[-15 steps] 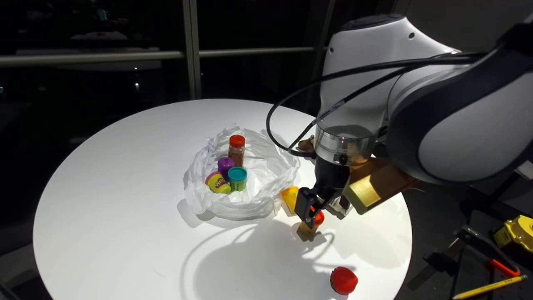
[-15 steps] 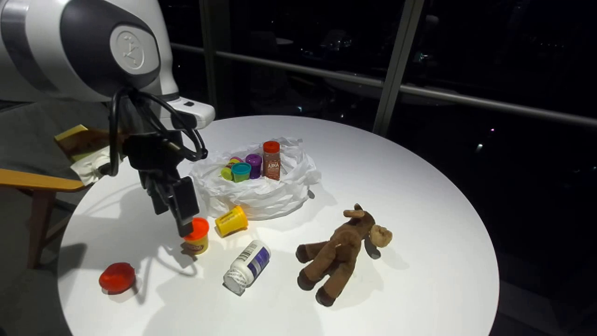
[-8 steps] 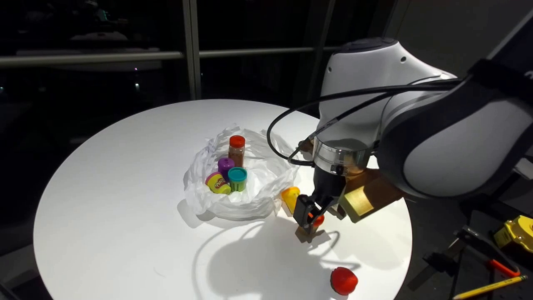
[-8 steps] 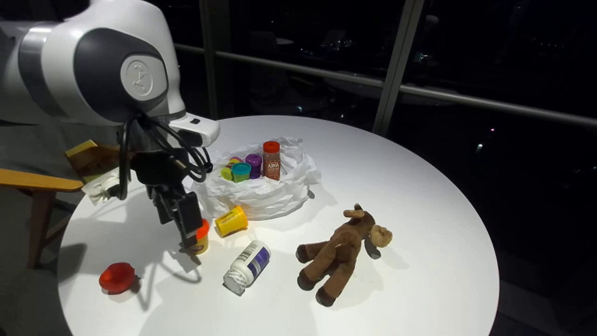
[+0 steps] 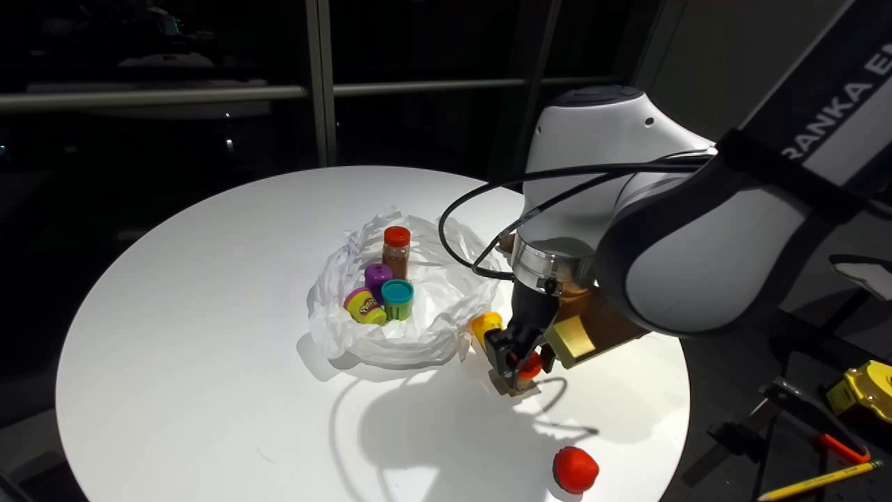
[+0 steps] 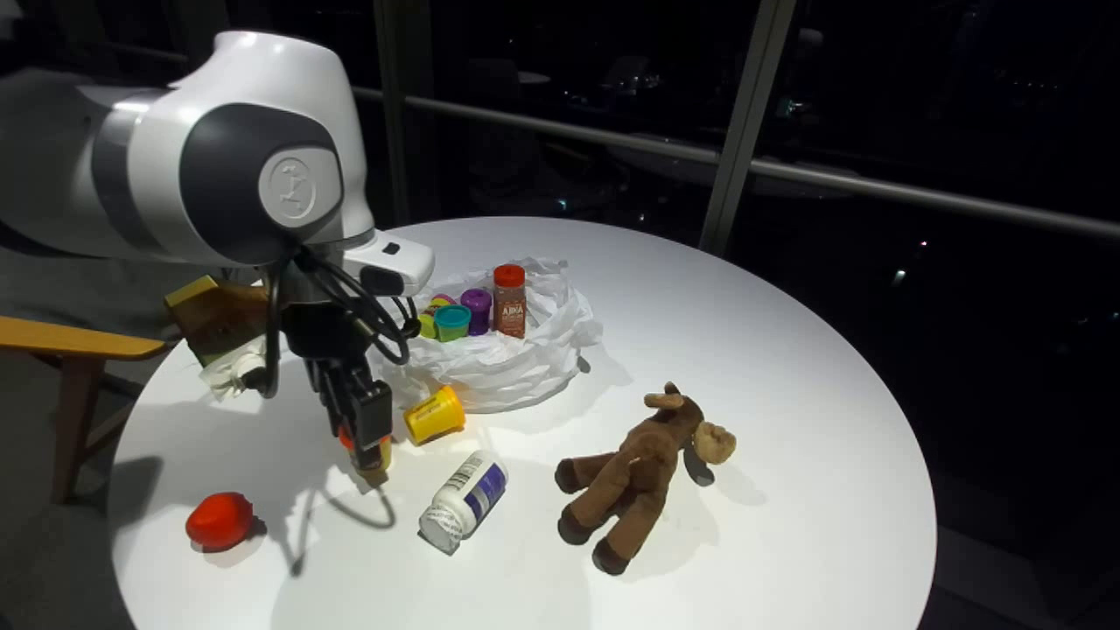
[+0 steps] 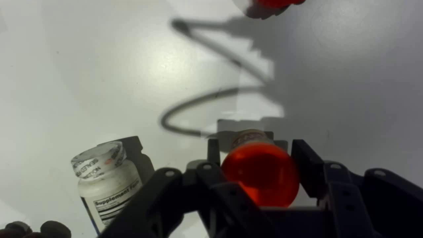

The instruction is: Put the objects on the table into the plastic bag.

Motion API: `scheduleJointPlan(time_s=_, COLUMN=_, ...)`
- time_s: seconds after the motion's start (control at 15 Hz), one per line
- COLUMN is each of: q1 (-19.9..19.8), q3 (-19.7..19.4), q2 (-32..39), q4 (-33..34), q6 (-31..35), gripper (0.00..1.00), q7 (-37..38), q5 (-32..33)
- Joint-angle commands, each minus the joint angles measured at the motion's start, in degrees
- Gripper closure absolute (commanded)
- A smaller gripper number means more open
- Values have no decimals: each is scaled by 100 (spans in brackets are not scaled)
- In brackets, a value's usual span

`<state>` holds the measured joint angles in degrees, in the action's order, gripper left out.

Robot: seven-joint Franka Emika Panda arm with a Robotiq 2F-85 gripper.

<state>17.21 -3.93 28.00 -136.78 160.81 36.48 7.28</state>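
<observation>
- End effector [image 7: 257, 152]: jaws wide, astride the red-lidded tub [image 7: 261, 175].
- In an exterior view, yellow tub [image 6: 435, 415] at its two o'clock, between it and the plastic bag [image 6: 503, 389].
- White bottle [image 6: 464, 499], four; plush toy [image 6: 646, 468], three; red object [image 6: 219, 521], eight.

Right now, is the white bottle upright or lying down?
Lying down: an exterior view shows the white bottle stretched along the table, its cap pointing sideways.

Office-like room, dark windows [image 6: 875, 114], round table [image 5: 209, 314]
</observation>
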Motion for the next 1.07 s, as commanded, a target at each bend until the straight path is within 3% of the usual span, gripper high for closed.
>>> scheduleJointPlan(time_s=0.0, q1=-5, q3=-17, q2=104, q4=156, q6=128, gripper=72, q7=-254, q5=-187)
scheduleJointPlan(time_s=0.2, q1=-53, q3=35, q2=-125, q4=67, q6=36, gripper=73, q7=-372, q5=-308)
scheduleJointPlan(time_s=0.4, q1=-59, q3=125, q2=-786, q4=-51, q6=-401, gripper=73, q7=-504, q5=-511)
scheduleJointPlan(time_s=0.67, q1=-38, q3=144, q2=-1433, q4=390, q6=-975, gripper=73, q7=-397, q5=-393)
scheduleJointPlan(time_s=1.0, q1=-263, q3=274, q2=-742, q4=1466, q6=-937, gripper=73, q7=-556, q5=-423)
